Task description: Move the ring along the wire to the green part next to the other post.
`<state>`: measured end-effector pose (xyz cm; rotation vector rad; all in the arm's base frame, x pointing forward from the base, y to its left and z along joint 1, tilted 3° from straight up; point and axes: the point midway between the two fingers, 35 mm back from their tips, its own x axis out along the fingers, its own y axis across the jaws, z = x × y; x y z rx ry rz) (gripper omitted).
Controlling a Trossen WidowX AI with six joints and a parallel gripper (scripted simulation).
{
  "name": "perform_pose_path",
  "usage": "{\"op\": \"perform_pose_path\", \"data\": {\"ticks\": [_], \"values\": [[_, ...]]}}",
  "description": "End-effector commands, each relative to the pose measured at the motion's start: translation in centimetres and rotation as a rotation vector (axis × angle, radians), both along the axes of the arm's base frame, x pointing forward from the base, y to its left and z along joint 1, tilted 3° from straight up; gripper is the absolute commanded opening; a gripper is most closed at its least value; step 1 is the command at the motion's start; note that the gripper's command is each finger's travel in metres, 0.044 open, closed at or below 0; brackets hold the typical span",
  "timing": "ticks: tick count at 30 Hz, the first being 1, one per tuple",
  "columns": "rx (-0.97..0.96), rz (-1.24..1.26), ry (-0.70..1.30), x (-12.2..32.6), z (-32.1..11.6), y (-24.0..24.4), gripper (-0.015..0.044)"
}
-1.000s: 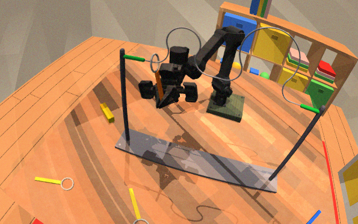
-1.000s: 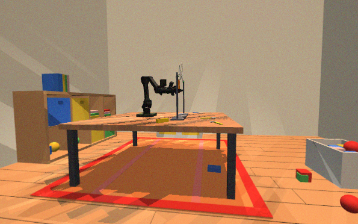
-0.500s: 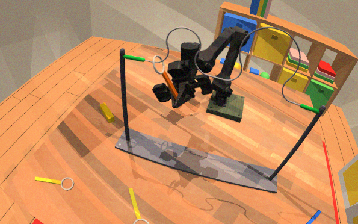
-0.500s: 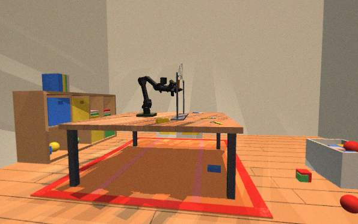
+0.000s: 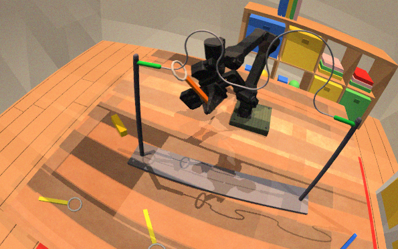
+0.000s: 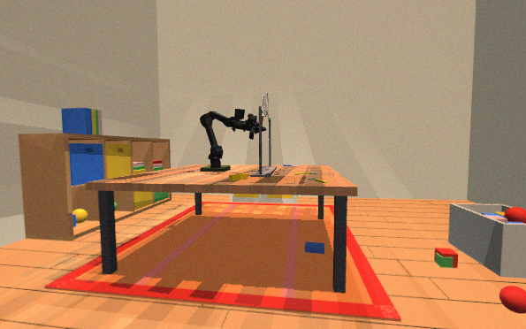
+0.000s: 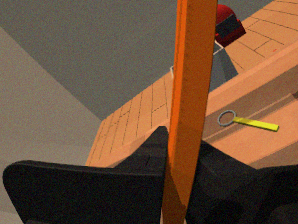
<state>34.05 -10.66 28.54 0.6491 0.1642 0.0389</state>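
The ring (image 5: 177, 61) is around the thin grey wire (image 5: 202, 31), a little right of the left green part (image 5: 149, 64), where the wire starts to bend upward. Whether ring and wire touch is too small to tell. The orange handle (image 5: 196, 88) (image 7: 192, 75) slants down and to the right from the ring in the top view. My gripper (image 5: 208, 104) (image 6: 263, 129) (image 7: 168, 133) is shut on the handle's lower end. The other green part (image 5: 344, 120) is beside the right post (image 5: 329, 160). In the wrist view the ring and wire are out of sight.
The left post (image 5: 138, 107) stands left of the ring. The wire rises in a loop, dips low in front of the arm, then rises again. A yellow block (image 5: 119, 125) and loose yellow-handled rings lie on the table. Shelves (image 6: 46, 186) stand behind the arm.
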Motion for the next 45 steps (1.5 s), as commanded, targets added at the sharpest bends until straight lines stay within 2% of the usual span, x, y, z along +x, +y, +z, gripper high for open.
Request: {"op": "perform_pose_path", "data": {"ticks": [1, 17, 29, 36, 45], "values": [[0.043, 0.024, 0.011, -0.5, 1.2, 0.7, -0.015], [0.216, 0.112, 0.096, -2.0, 3.3, 2.4, -0.015], [0.423, 0.239, 0.176, -3.6, 6.3, 3.7, -0.015], [0.574, 0.272, 0.168, -3.9, 8.4, 4.6, -0.015], [0.649, 0.281, 0.16, -3.9, 9.6, 4.9, -0.015]]}}
